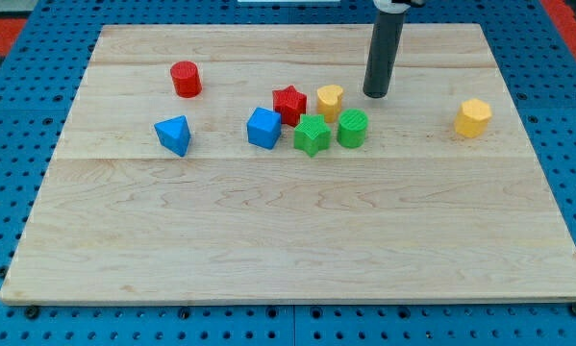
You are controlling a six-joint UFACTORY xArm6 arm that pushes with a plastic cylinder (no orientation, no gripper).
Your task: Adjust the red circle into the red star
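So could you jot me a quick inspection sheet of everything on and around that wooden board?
Surface: wooden board on blue pegboard.
Job's things: red circle at upper left, apart from the red star in the middle cluster.
Clutter: blue cube, green star, green cylinder, yellow block, blue wedge, yellow hexagon alone at right.
Fingers: none; my tip rests right of the yellow block.
Cables: nothing seen.
Surroundings: blue pegboard.

My tip rests on the board. Just to its left sits the yellow heart, then the red star. The red circle lies far left. Below-left of my tip are 2 neighbours, the green circle and the green star, with the blue cube and blue triangle farther left. The yellow hexagon lies well right.
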